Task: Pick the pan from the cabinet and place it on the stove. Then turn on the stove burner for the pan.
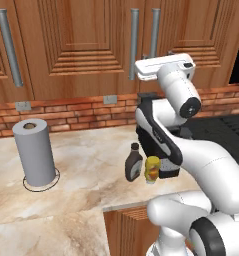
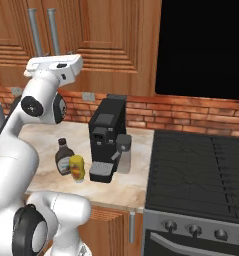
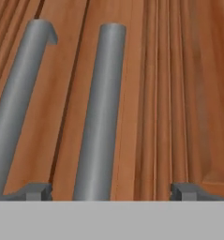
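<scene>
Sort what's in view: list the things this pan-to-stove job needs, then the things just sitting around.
Job:
- cabinet, doors shut
- cabinet's bar handle, between the open tool's tips
- stove, with knobs

Lying about:
- paper towel roll
- syrup bottle
- mustard bottle
- coffee machine

No text, brand, number or sign can be read anywhere in the three views. The dark brown squeeze bottle (image 1: 134, 163) and the small yellow squeeze bottle (image 1: 152, 170) at the centre of the left base view carry label patches, too blurred to read. The black coffee machine (image 2: 107, 138) at the centre of the right base view bears no legible marking.
</scene>
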Available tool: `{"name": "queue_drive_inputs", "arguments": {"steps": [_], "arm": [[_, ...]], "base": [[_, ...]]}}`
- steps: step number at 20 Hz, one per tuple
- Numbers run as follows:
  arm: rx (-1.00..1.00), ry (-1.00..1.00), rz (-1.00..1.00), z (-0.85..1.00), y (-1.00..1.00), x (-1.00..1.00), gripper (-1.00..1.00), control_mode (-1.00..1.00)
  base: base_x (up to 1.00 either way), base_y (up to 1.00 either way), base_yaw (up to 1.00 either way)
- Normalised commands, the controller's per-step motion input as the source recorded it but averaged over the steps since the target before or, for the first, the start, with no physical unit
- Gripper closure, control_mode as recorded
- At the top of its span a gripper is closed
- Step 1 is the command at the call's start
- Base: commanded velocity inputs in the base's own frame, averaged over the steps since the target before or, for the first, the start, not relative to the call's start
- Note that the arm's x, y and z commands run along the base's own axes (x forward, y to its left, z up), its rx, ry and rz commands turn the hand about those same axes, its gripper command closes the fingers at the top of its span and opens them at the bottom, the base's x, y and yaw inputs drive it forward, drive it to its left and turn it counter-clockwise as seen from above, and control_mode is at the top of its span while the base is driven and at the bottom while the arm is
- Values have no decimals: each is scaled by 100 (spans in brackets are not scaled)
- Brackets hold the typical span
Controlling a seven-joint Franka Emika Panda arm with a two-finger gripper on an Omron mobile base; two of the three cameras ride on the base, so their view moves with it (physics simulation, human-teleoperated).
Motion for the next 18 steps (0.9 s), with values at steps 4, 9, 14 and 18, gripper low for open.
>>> {"name": "queue_drive_inputs", "arguments": {"steps": [4,9,14,18], "arm": [[0,0,-13,0,33,22,-100,-100],[0,0,-12,0,23,23,-100,-100],[0,0,-11,0,23,24,100,-100],[0,0,-8,0,16,22,100,-100]], "base": [[0,0,0],[0,0,0],[0,0,0],[0,0,0]]}}
